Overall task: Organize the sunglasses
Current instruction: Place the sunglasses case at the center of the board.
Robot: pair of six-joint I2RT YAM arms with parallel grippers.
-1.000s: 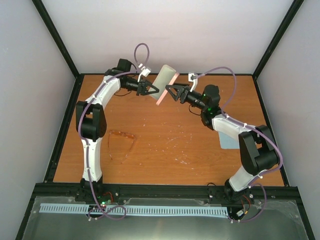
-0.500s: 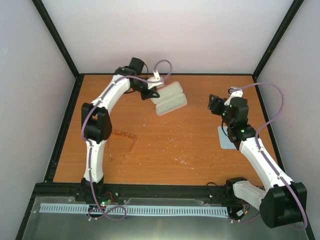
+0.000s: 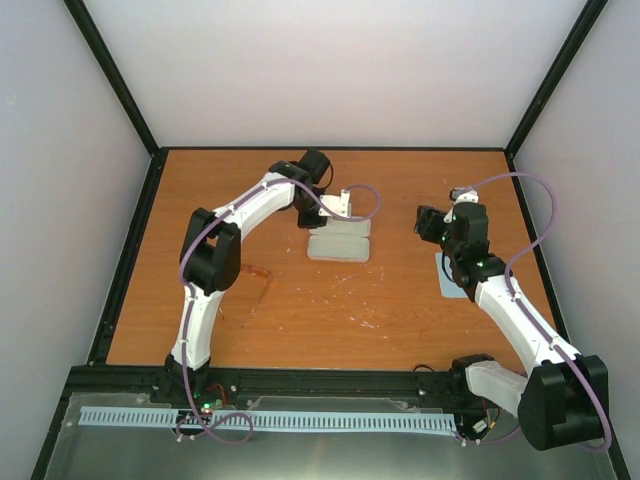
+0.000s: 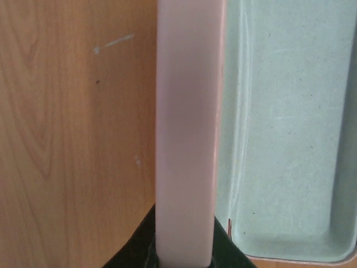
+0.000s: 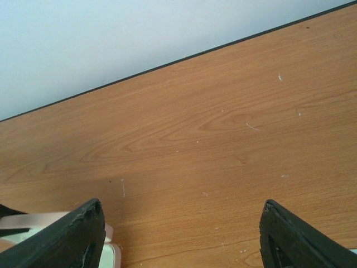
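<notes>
Two halves now lie spread on the table (image 3: pixel 400 310): the pale pink case (image 3: pixel 338 242), which hung open in the air half a second ago, is down, near the centre, with its pale green lining (image 4: pixel 284 139) facing up. A second back both arms had it pinched between them. The right arm (image 3: pixel 510 300) has since pulled away to the right, and its jaws stand wide apart, holding nothing. The left jaws are clamped on the case's pink wall, which runs straight up the left wrist view.

By my read the case is opened and still held; closing it comes next. The sunglasses (image 3: pixel 256 272) lie on the table at the left, close by the left arm (image 3: pixel 240 210) and well apart from the case, not yet touched.

Hard to make out: the amber frame nearly melts into the wood, and the left arm's elbow covers part of it, so I cannot tell whether the temples are folded. The light blue cloth (image 3: pixel 445 272) peeks from under the right arm, mostly covered.
</notes>
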